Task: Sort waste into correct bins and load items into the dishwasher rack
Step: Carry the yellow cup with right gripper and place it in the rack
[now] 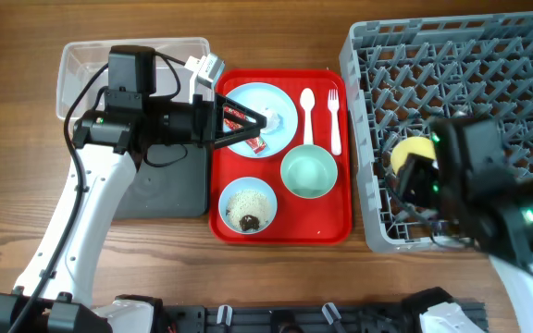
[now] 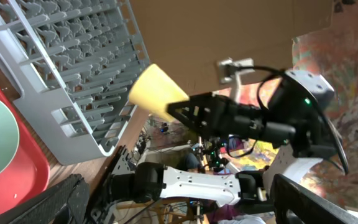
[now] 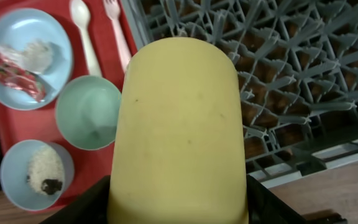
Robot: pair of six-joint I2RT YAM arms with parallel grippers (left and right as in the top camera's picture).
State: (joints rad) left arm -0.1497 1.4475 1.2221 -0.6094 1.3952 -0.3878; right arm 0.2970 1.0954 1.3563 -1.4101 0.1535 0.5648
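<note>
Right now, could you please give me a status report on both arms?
Left fingers open above the plate, holding nothing. Right fingers shut on the yellow cup, over the rack. Wrapper and tissue on plate; nothing seen in the way.

Premises: a robotics test bench, not a working kitchen. Evidence: a left arm (image 1: 81, 213) and a right arm (image 1: 516, 231), white and black, rise from a black base rail (image 1: 294, 319) at the edge of a wood-grain table (image 1: 26, 37). Tableware is staged on a red tray (image 1: 327, 217) beside a grey rack (image 1: 489, 55). The left wrist view shows cluttered equipment (image 2: 173, 134) beyond.
</note>
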